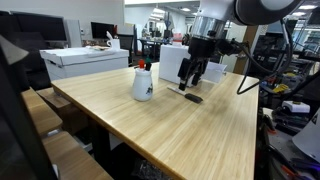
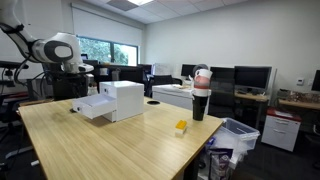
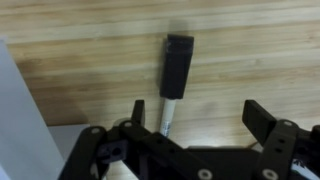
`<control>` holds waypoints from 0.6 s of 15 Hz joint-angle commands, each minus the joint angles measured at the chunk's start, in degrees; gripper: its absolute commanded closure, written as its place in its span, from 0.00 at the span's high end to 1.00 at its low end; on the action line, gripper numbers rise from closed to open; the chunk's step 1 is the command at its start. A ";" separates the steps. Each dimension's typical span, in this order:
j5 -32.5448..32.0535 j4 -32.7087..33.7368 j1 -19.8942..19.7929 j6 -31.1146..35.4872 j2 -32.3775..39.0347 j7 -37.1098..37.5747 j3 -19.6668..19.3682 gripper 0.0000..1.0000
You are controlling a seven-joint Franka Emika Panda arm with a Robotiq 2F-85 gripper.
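A foam brush with a black head (image 3: 178,65) and a white handle lies on the wooden table (image 3: 90,70); in an exterior view it shows as a dark stick (image 1: 191,97). My gripper (image 3: 200,118) hangs just above it, open. The foam brush's white end sits close to the left finger (image 3: 139,113), and the right finger (image 3: 263,120) stands well apart from it. Nothing is held between the fingers. In an exterior view the gripper (image 1: 195,72) points down over the table's far side.
A white jug-like container (image 1: 143,83) stands left of the foam brush, with a white box (image 1: 172,62) behind it. A white box (image 2: 115,100), a small yellow item (image 2: 181,126) and a dark cup stack (image 2: 201,95) are on the table. Desks and monitors surround it.
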 commanded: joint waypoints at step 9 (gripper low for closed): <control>-6.69 -4.65 -0.58 7.99 1.24 13.61 2.79 1.00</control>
